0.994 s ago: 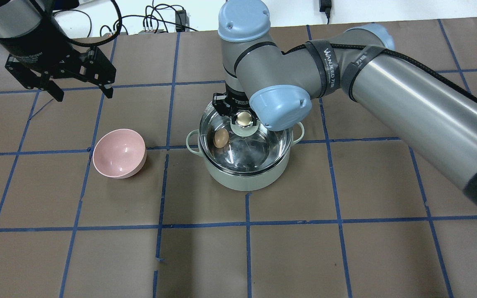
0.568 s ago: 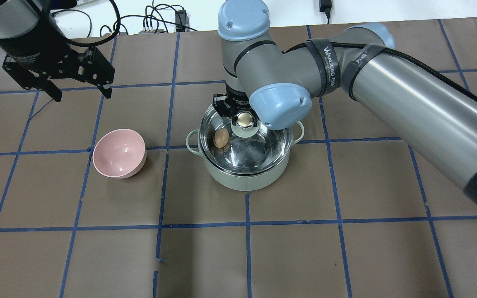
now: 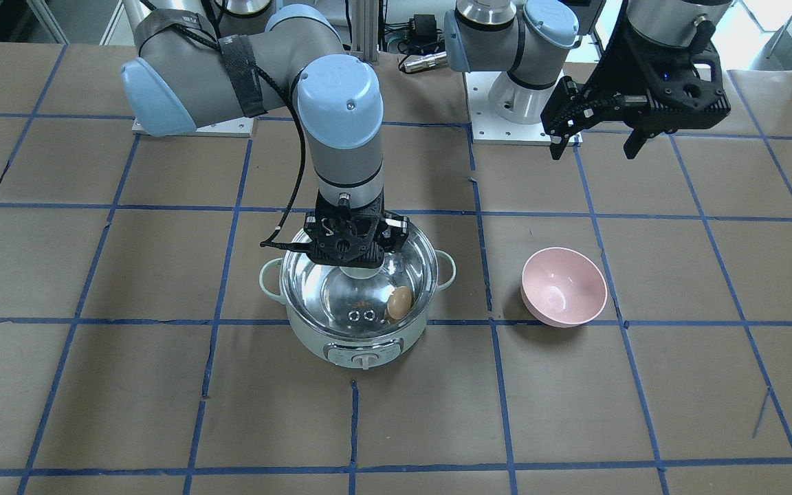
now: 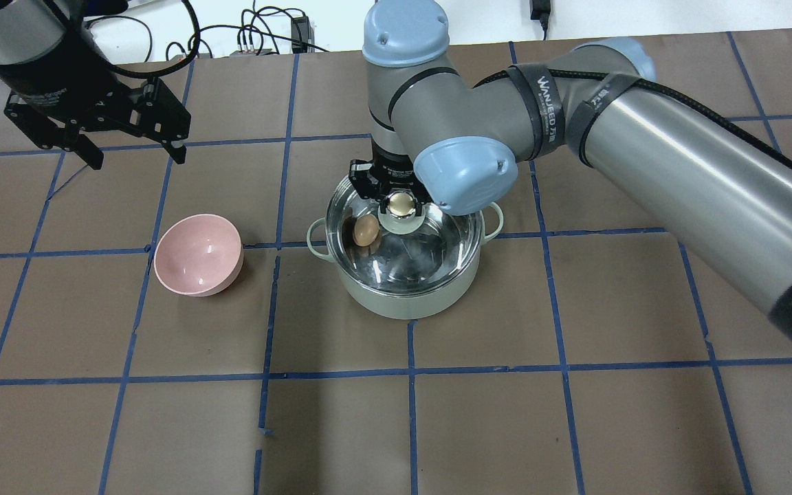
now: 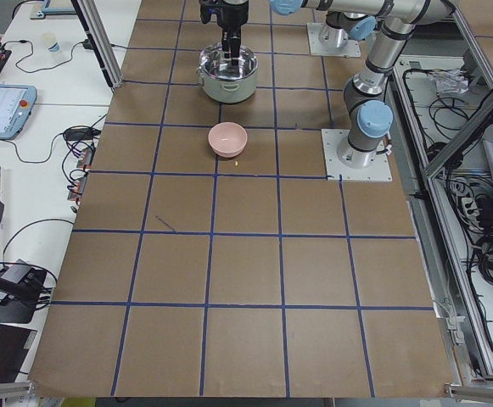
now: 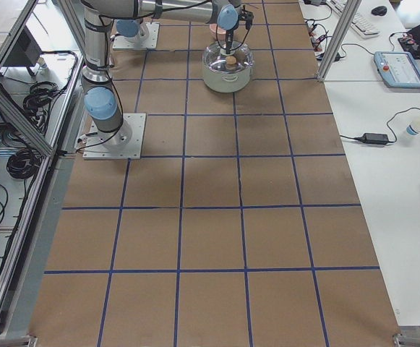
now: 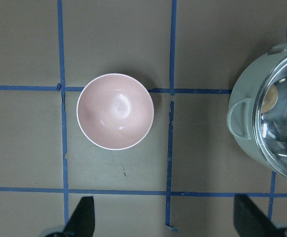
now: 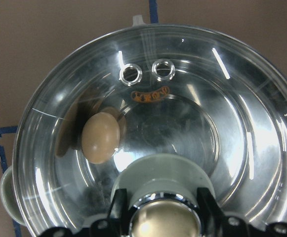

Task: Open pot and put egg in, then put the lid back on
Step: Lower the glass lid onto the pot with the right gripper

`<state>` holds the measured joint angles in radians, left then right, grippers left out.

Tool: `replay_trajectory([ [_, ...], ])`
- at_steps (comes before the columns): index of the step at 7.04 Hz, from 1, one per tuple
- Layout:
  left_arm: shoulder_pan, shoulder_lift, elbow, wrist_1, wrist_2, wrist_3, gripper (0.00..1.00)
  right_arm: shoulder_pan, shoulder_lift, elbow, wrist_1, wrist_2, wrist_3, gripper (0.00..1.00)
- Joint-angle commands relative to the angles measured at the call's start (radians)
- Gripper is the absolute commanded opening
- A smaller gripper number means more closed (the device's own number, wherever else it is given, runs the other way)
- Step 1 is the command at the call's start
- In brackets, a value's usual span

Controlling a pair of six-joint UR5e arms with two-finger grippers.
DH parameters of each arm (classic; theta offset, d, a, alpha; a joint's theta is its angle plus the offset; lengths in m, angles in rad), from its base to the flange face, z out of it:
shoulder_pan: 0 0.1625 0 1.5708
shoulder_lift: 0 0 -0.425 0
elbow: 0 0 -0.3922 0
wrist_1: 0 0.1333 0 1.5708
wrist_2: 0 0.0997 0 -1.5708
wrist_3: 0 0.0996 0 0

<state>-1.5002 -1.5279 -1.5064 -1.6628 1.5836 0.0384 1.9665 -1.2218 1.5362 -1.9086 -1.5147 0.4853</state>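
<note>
Under the domed clear glass lid [image 4: 437,251], I see the smooth brown oval egg [image 4: 366,231] lying in the round mint pot [image 4: 410,302], against its shiny steel wall. My right gripper [image 4: 401,200] is clamped on the lid's rounded gold knob [image 8: 164,222]. My left gripper [image 4: 138,158] hangs spread wide and empty beyond the glossy pink bowl [image 4: 198,254].

Clear glass lid [image 4: 430,249] covers mint pot [image 4: 403,300]; brown egg [image 4: 366,231] lies inside.

Brown table [image 4: 575,433] gridded with blue tape [image 4: 411,426]; a white bench [image 6: 383,217] alongside holds a paper cup [image 6: 416,126]
</note>
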Motion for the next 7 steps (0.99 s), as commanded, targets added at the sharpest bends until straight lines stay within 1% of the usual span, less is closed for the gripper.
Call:
replay_trajectory([
  [1,0.000,0.000,0.002,0.000,-0.002,0.000,0.99,0.000,0.001,0.001,0.000,-0.001,-0.005,0.00],
  [2,0.000,0.000,0.002,0.000,-0.002,0.000,0.99,0.000,0.002,0.001,-0.001,-0.016,-0.026,0.00],
  [6,0.000,0.002,-0.001,0.000,0.002,0.003,0.99,0.000,0.002,0.001,0.000,-0.018,-0.036,0.00],
  [7,0.000,0.005,-0.001,-0.003,0.004,0.000,1.00,0.000,0.001,0.001,0.000,-0.018,-0.036,0.06],
])
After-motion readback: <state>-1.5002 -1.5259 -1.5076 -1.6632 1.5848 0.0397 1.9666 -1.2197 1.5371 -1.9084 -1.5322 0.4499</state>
